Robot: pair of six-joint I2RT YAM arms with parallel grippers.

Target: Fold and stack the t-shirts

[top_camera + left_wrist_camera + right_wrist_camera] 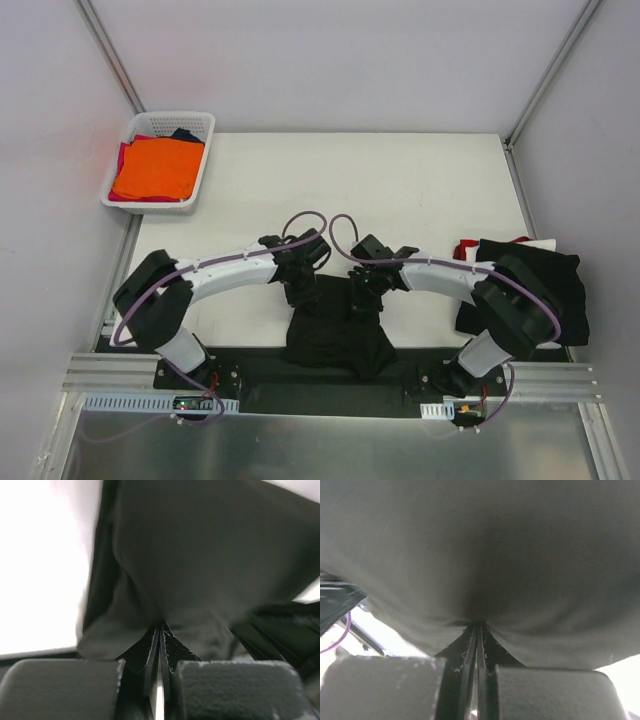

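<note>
We see a white table [420, 190] from above, with two robot arms bolted at its near edge. A black t-shirt [335, 345] lies bunched at the middle of the table's near edge and partly hangs over it. The left gripper [300, 288] and the right gripper [362, 298] sit side by side on the shirt's far edge. Both wrist views show the same thing: two padded fingers [65, 690] pressed together with a fold of black cloth pinched between them. We judge each gripper to be clenched on this shirt.

At the table's far left corner, a white lattice basket [205, 120] holds an orange t-shirt [158, 168], which lies flat and squared on top of red and dark cloth. At the table's right edge, a loose pile of shirts [555, 285] sits partly behind the right arm, black on top with white and red showing beneath.

We judge the task to be somewhere midway. The black shirt in the grippers is crumpled, not folded, and likely needs spreading flat on the table first. The pile at the right edge looks unfolded. We cannot tell whether the shirts in the basket count as finished.
</note>
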